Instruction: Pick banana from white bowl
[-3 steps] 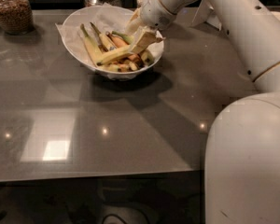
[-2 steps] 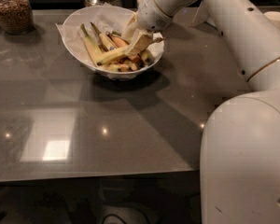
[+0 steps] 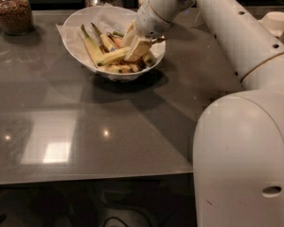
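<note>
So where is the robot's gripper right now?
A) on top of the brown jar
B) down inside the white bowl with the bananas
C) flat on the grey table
B: the gripper is down inside the white bowl, on its right side.

arm (image 3: 236, 37): 1 white arm, stretched from lower right up and leftward | wrist (image 3: 156, 8): bent downward | gripper (image 3: 135, 44): upper centre of view, pointing down-left, well ahead of base (image 3: 241, 164)
</note>
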{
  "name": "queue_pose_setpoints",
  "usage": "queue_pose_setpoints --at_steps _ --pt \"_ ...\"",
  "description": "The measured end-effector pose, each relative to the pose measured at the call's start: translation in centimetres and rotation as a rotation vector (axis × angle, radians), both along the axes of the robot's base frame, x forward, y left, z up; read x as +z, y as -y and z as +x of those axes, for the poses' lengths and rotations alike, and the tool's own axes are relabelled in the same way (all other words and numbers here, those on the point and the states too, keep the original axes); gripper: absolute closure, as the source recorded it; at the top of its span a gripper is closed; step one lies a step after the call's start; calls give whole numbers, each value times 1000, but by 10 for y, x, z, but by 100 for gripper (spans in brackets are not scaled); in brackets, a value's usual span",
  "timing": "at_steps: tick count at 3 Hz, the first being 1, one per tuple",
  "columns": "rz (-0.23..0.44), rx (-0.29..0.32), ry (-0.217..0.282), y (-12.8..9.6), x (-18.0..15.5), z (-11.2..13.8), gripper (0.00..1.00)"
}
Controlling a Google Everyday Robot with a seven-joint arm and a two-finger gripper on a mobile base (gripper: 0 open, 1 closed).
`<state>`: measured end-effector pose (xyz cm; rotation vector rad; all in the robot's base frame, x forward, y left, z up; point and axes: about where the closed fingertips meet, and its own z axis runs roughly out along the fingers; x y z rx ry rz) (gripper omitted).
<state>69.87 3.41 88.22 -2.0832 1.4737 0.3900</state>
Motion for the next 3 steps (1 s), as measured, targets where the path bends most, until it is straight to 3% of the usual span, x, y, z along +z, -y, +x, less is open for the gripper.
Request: queue_pose_setpoints --at_steps 1,2,3 --pt "-3 0 -2 -1 0 2 69" --pt "9 -12 33 0 12 10 92" --pt "35 -32 101 7 44 13 100"
